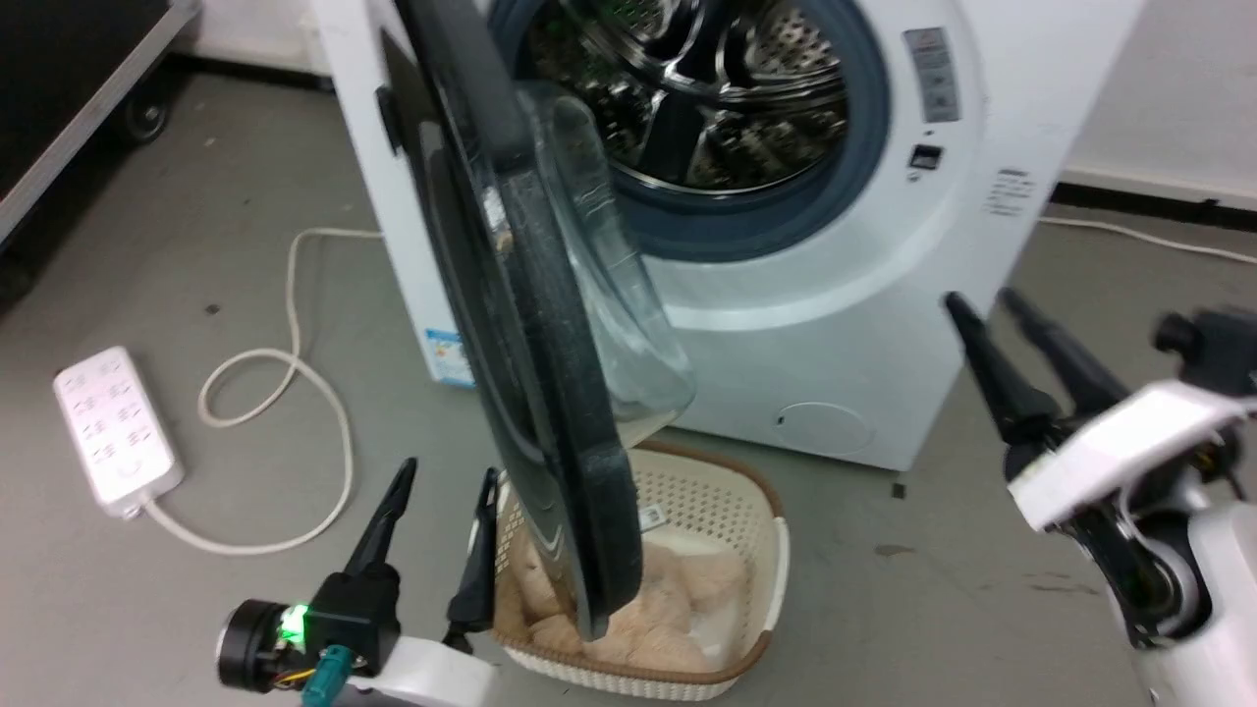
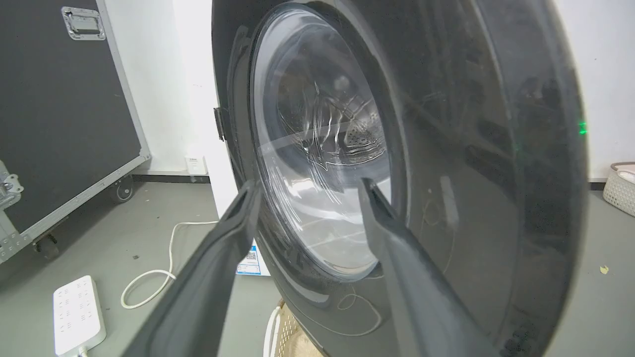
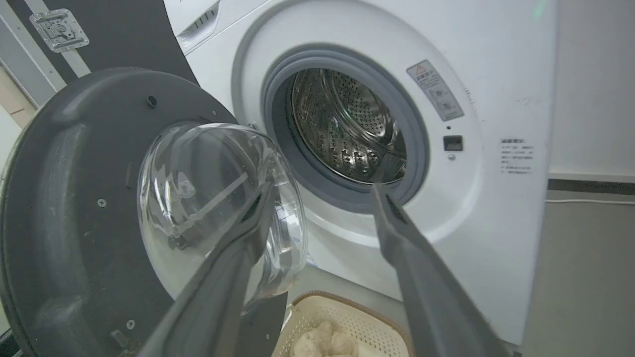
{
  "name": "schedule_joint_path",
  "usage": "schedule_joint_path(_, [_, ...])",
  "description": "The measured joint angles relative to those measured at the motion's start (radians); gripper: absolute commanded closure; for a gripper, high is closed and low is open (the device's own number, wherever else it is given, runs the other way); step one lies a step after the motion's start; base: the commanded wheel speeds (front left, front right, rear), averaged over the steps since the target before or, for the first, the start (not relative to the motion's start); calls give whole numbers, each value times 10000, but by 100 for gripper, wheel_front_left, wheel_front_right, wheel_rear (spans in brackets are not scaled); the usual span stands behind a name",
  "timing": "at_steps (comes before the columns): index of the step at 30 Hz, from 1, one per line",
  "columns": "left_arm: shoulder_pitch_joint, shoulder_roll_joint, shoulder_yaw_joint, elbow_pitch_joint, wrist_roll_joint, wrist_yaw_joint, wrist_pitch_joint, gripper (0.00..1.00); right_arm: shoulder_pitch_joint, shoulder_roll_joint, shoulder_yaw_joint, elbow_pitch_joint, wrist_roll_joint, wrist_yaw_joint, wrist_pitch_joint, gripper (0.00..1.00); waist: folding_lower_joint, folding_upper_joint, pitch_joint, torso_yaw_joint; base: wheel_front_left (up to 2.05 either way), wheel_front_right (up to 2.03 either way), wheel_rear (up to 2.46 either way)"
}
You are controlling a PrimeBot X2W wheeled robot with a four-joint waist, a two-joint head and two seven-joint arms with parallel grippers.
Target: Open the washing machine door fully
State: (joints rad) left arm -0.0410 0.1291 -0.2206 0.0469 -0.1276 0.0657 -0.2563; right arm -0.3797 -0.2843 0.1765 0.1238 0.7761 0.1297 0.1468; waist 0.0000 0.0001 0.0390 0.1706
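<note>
The washing machine door point(image 1: 550, 412) stands swung out roughly square to the white washing machine point(image 1: 835, 334), edge-on to me, its glass bowl point(image 1: 609, 295) bulging right. The steel drum point(image 1: 707, 88) and grey rubber ring point(image 1: 786, 226) are exposed. My left gripper point(image 1: 445, 481) is open at the door's lower outer face. In the left wrist view the gripper point(image 2: 306, 186) points at the glossy door point(image 2: 471, 148); I cannot tell whether it touches. My right gripper point(image 1: 980, 298) is open, apart from the washer's right front. In the right wrist view it point(image 3: 322, 191) faces the door's inner side point(image 3: 64, 208).
A cream laundry basket point(image 1: 781, 550) holding beige cloth sits on the floor under the door's lower edge. A white power strip point(image 1: 118, 427) and its looping cable point(image 1: 295, 373) lie on the floor at left. A black wheeled case point(image 2: 59, 114) stands further left.
</note>
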Motion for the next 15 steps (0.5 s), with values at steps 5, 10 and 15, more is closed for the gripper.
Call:
schedule_joint_path(5, [168,395,378,215,-238,-56,79,0,1030,-328,-267,-368,-2405,4,-2265,0,-1,-1,-380,-566,0,0,0])
schedule_joint_path(10, [463,437,506,77,-391,33,79,0,2510,82,-1254,-809,-4360,4,-3223,0,-1,0,-611,-1071,0,0,0])
schedule_joint_path(15, [632,431,441,-105,-428,63,75,0,3740,1175,-2113,-1358,-5685,4,-3404,0,-1,-1,-675,-1322,0,0,0])
